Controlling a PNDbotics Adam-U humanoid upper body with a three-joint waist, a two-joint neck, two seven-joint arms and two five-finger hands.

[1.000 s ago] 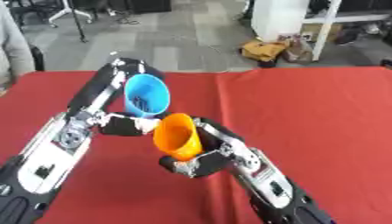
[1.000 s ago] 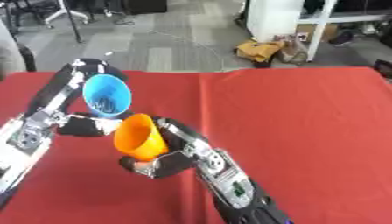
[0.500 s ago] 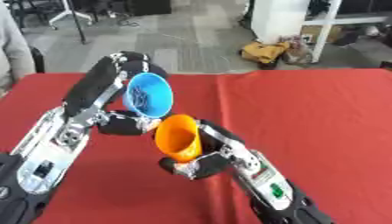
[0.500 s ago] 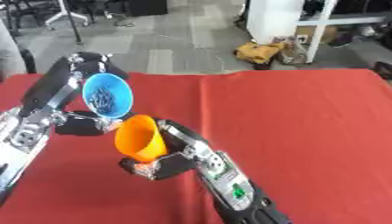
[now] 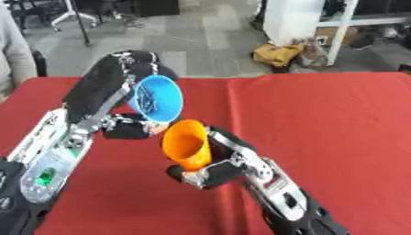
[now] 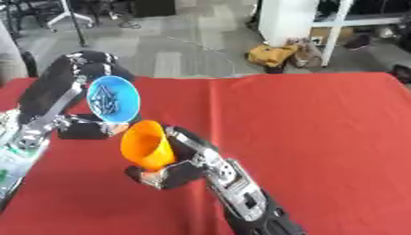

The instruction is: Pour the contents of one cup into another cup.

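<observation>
Blue cup [image 5: 157, 97] tipped further over orange cup [image 5: 186, 144], red table [image 5: 321, 119]

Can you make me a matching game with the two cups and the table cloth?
Things:
1. blue cup
2. orange cup
3. red table cover
4. left hand

Descriptions:
A. lies flat under both arms
B. held by the right hand, the lower of the two cups
C. tipped on its side with small dark bits inside, the higher cup
D. black, beside the blue cup's lower edge

Pairs: 1-C, 2-B, 3-A, 4-D
</observation>
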